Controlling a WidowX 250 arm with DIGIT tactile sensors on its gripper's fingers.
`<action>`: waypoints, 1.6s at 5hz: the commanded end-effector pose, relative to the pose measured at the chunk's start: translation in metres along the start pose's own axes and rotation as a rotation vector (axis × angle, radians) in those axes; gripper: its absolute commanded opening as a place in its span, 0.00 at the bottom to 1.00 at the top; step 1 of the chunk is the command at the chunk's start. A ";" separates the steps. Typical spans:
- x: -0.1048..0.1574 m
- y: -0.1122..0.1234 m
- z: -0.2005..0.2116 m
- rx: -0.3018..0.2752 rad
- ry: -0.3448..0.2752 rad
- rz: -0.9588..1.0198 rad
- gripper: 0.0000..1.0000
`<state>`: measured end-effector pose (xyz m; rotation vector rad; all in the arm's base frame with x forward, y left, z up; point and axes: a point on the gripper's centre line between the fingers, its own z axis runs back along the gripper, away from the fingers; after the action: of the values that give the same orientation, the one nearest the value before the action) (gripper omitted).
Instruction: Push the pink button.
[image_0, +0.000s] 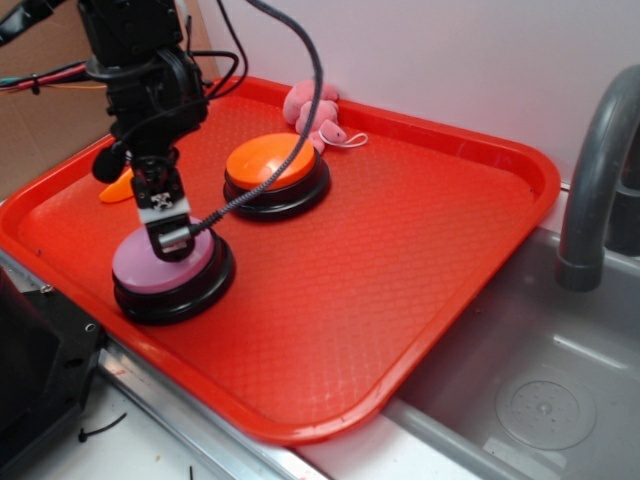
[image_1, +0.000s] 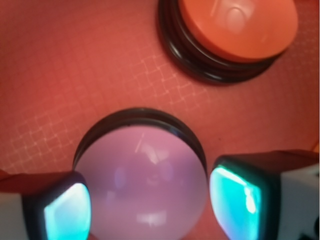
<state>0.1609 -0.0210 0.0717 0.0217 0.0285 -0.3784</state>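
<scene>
The pink button (image_0: 150, 268), a lilac dome on a glossy black base, sits at the near left of the red tray (image_0: 400, 250). My gripper (image_0: 172, 238) points straight down onto its top, at or just above the dome; I cannot tell whether they touch. In the wrist view the pink button (image_1: 145, 180) fills the space under my gripper (image_1: 150, 210). The jaws stand apart, one finger (image_1: 67, 210) at the dome's left edge and the other (image_1: 235, 200) at its right. Nothing is gripped between them.
An orange-topped button (image_0: 270, 160) (image_1: 235, 25) stands just behind the pink one. A small pink plush toy (image_0: 312, 115) lies at the tray's back rim. A small orange object (image_0: 118, 188) is behind the arm. A grey faucet (image_0: 595, 170) and sink (image_0: 530, 400) are to the right.
</scene>
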 end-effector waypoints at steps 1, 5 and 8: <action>0.010 0.006 0.022 0.027 -0.058 0.036 1.00; 0.007 0.008 0.044 0.019 -0.074 0.048 1.00; 0.005 0.008 0.057 0.026 -0.075 0.068 1.00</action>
<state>0.1572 -0.0137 0.1182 0.0308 0.0028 -0.3257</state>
